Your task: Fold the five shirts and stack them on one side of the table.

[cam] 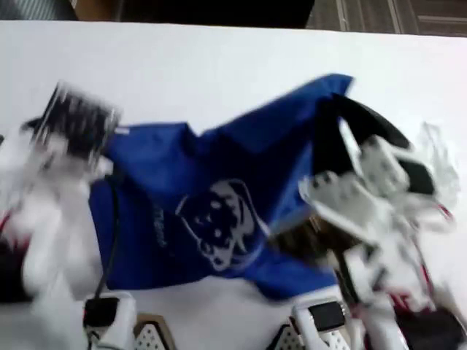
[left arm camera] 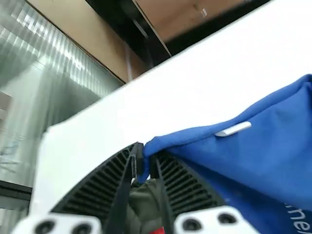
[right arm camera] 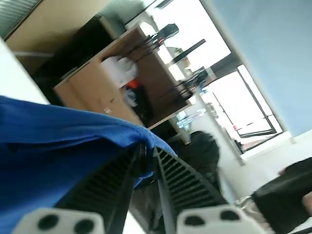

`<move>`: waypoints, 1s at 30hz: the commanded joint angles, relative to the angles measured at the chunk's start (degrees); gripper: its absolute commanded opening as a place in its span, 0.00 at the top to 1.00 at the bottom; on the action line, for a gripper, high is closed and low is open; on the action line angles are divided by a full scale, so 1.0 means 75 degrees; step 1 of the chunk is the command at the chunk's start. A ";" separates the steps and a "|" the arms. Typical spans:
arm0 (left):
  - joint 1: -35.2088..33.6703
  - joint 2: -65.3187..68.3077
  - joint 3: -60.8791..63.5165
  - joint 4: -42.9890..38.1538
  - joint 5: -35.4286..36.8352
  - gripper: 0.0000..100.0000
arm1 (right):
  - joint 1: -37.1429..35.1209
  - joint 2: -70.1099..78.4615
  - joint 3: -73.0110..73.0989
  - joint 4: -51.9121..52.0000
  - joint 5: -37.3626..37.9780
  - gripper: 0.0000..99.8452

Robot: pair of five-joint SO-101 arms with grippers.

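Observation:
A blue shirt (cam: 219,189) with a white print on its chest hangs spread between both arms above the white table (cam: 219,51). At the left, my left gripper (cam: 109,137) is shut on one corner of the shirt. The left wrist view shows the fold of blue cloth (left arm camera: 253,161) pinched at the tips of that gripper (left arm camera: 146,163). At the right, my right gripper (cam: 332,109) is shut on the opposite corner, lifted higher. In the right wrist view the blue cloth (right arm camera: 58,146) is clamped in the gripper (right arm camera: 147,163).
The two arm bases (cam: 109,321) (cam: 321,321) stand at the table's front edge. A black cable (cam: 113,233) hangs across the shirt's left part. The far half of the table is bare white. A wooden cabinet (right arm camera: 122,83) stands in the room beyond.

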 commanded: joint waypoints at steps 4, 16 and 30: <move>0.0035 0.2157 -0.0018 -0.1348 -0.0012 0.98 | 0.0029 0.0545 0.2344 -0.2268 0.0000 0.98; 0.0105 0.6330 -0.2467 -0.1407 -0.0012 0.98 | 0.0545 0.4554 0.1289 -0.3933 -0.0059 0.98; 0.0340 1.0233 -0.7848 0.2426 -0.0152 0.98 | 0.0885 0.7766 -0.1981 -0.1377 -0.0985 0.98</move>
